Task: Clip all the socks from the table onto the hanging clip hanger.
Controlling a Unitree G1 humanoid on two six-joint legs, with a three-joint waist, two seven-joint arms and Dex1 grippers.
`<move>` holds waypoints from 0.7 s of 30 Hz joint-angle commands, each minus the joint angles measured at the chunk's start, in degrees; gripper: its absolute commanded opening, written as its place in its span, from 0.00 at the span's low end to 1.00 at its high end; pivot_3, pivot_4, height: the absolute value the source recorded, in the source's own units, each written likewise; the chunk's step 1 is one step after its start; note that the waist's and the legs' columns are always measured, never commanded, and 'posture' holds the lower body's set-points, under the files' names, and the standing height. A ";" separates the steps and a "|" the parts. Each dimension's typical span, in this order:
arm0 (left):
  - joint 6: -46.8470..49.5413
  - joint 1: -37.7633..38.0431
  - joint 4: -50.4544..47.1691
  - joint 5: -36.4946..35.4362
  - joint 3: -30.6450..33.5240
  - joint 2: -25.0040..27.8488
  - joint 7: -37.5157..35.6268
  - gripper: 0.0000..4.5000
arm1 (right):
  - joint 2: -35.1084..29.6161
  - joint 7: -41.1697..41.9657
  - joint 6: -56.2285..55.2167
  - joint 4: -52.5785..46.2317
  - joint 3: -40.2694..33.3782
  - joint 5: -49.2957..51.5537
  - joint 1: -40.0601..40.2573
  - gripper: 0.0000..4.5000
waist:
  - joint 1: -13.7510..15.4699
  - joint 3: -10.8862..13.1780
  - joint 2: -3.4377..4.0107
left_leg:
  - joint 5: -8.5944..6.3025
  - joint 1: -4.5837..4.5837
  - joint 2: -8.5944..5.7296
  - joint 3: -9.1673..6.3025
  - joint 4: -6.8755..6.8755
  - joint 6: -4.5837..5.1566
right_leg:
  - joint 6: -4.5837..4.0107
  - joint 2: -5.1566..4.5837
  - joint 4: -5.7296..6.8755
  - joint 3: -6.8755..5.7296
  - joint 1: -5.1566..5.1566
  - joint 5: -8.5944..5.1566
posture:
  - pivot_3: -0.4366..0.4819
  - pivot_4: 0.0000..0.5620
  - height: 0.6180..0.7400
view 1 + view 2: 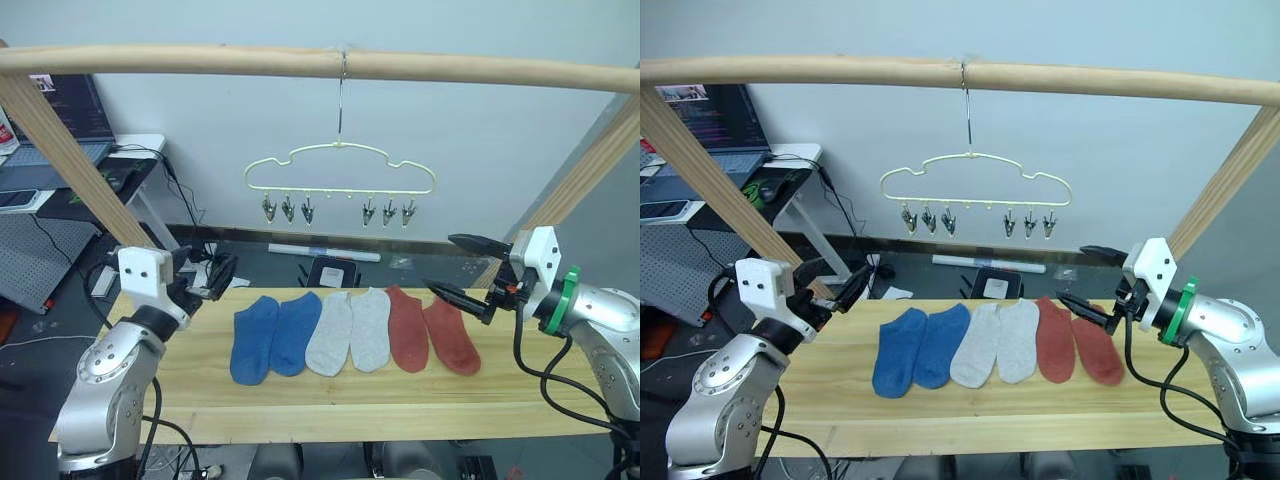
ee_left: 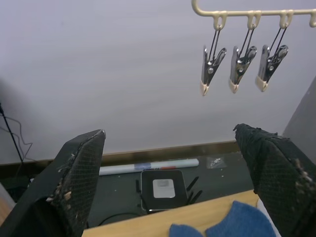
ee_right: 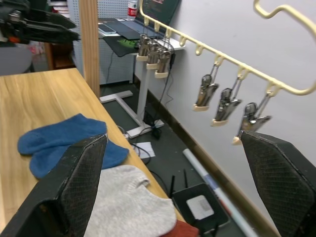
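Left eye view gives us the layout: six socks lie flat in a tidy row across the middle of the table (image 1: 400,405), toes toward us and cuffs toward the far edge, sorted by colour into a blue pair (image 1: 272,336) on the left, a light grey pair (image 1: 349,331) in the middle and a rust red pair (image 1: 430,331) on the right, each sock touching or slightly overlapping its neighbour. We take that ordering to be deliberate, since it keeps the two socks of each colour together. The clip hanger (image 1: 340,167) hangs by its metal hook from the wooden pole (image 1: 200,60) above and behind the row, its six metal clips in two groups of three, all bare, so we judge the task not yet begun. Our left gripper (image 1: 215,275) hovers over the table's left end, well apart from the blue pair, with its fingers spread wide and nothing between them, as the left wrist view confirms. Our right gripper (image 1: 465,270) is raised just beside the outer red sock, fingers likewise parted and empty, one finger pointing over that sock's cuff. We read both arms as held out to the sides so the row and clips stay unobstructed, and the red sock nearest the right gripper looks the likeliest first pick.
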 commanded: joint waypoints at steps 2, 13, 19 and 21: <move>-1.38 -3.31 1.12 1.18 -1.54 -0.33 0.51 1.00 | -0.09 -0.92 1.66 -3.75 -0.85 2.64 -2.50 0.99 | -0.03 1.08 -0.01 | 0.00 -0.02 0.00 -0.01 0.01 0.01 | -0.15 0.00 0.00 0.00 -0.02 0.10 | 0.42 0.42 1.00; -4.23 -9.32 6.51 2.82 -5.13 -1.81 -0.40 0.91 | 0.40 -3.24 4.70 -7.27 0.01 4.61 -4.78 1.00 | -0.12 2.50 -0.06 | 0.00 -0.84 0.01 -0.16 0.08 0.00 | -0.15 -0.01 -0.03 -0.18 -0.67 0.14 | 0.39 0.45 1.00; -6.66 -12.54 9.47 5.25 -6.82 -2.90 0.28 0.74 | 0.63 -3.56 4.55 -7.76 0.41 4.27 -4.81 1.00 | -0.23 2.58 -0.08 | 0.00 -0.98 0.00 -0.15 0.07 0.00 | -0.15 -0.01 -0.05 -0.16 -0.82 0.15 | 0.37 0.44 1.00; -7.40 -13.72 10.53 5.86 -7.31 -4.00 1.00 0.74 | 0.65 -3.47 4.31 -7.77 0.62 4.07 -4.97 1.00 | -0.26 2.58 -0.08 | 0.00 -0.99 0.00 -0.15 0.08 0.00 | -0.14 -0.01 -0.05 -0.16 -0.82 0.15 | 0.37 0.43 1.00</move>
